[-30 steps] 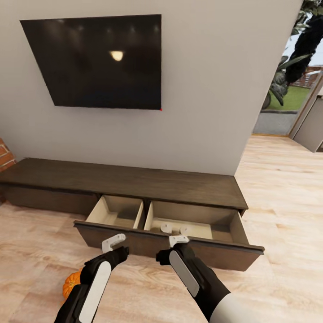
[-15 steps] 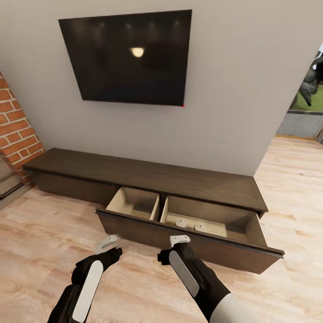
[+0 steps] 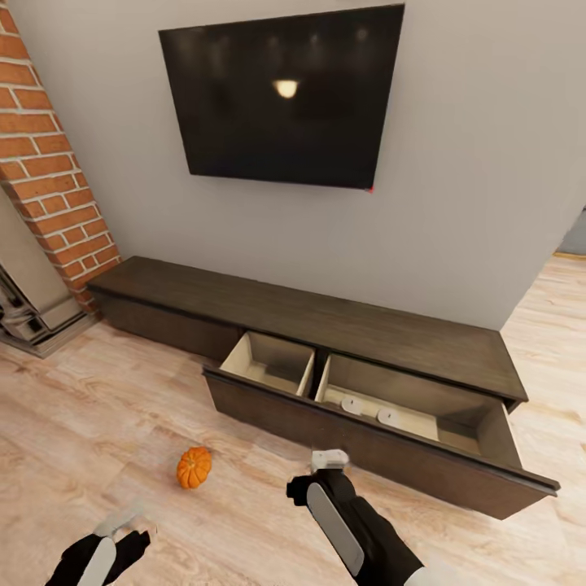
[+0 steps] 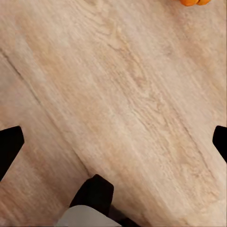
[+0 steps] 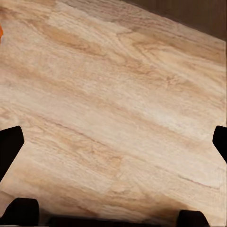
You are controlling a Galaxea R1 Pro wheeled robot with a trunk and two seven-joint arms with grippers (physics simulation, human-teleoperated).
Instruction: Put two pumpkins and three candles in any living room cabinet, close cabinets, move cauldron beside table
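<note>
- Pale wood plank floor [image 3: 98, 423] fills the foreground; we see open room between us and the cabinet [image 3: 325, 325], with more free floor off to the left toward the brick wall [image 3: 49, 155].
- The long low dark-brown cabinet runs along the grey wall [image 3: 480, 163] under a black TV [image 3: 285, 98]; its left end stops near the brick wall and a grey stepped base [image 3: 32, 317] at the frame edge.
- One wide drawer [image 3: 374, 439] stands pulled out, its front edge jutting into the floor space; the right corner sticks out furthest toward us.
- Inside are two beige compartments. The left one [image 3: 273, 366] looks empty as far as we can see. The right one holds two candles [image 3: 352, 404], small pale discs near each other on its floor.
- One pumpkin [image 3: 194, 467] sits on the floor in front of the drawer's left end, apart from it, between the two arms. The left wrist view catches its orange edge [image 4: 195, 2] at the frame border.
- The left gripper [image 3: 122, 529] is low at the frame's bottom left, over bare floor; in the wrist view its fingertips [image 4: 9, 144] sit wide apart with nothing between them.
- The right gripper [image 3: 330, 461] hangs just in front of the drawer face, over bare floor; its fingertips [image 5: 10, 142] are also spread and hold nothing. The dark band at that wrist view's edge is probably the drawer front, but we can't be sure.
</note>
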